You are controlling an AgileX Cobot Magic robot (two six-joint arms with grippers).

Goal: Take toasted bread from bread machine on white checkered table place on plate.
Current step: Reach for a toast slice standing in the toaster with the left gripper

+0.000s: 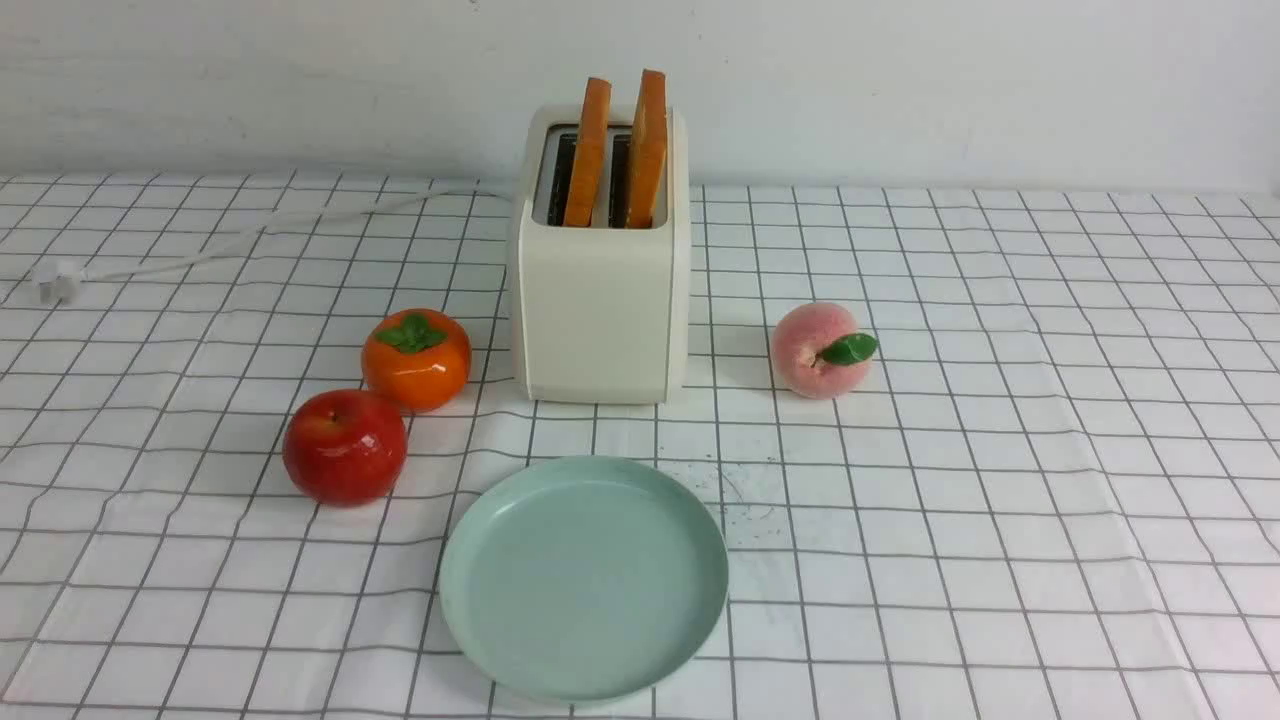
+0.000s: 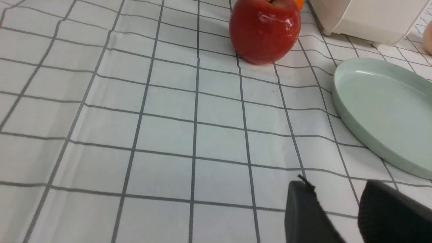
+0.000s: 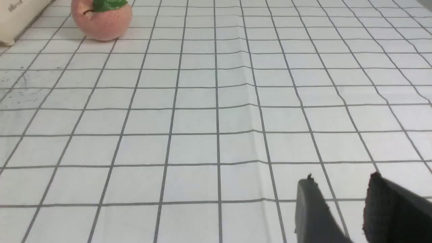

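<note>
Two slices of toasted bread (image 1: pixel 588 150) (image 1: pixel 648 146) stand upright in the slots of the cream bread machine (image 1: pixel 600 300) at the back middle of the white checkered table (image 1: pixel 1000 450). In front of it lies the mint-green plate (image 1: pixel 584 578), with nothing on it. Neither arm shows in the front view. In the left wrist view my left gripper (image 2: pixel 334 184) is open over bare cloth, with the plate (image 2: pixel 381 111) beside it and a corner of the bread machine (image 2: pixel 368 18) further off. In the right wrist view my right gripper (image 3: pixel 341 179) is open over bare cloth.
A red apple (image 1: pixel 345 446) and an orange persimmon (image 1: pixel 417 358) sit left of the bread machine, a peach (image 1: pixel 820 350) to its right. The white cord (image 1: pixel 230 240) runs off to the back left, ending in a plug (image 1: pixel 55 280).
</note>
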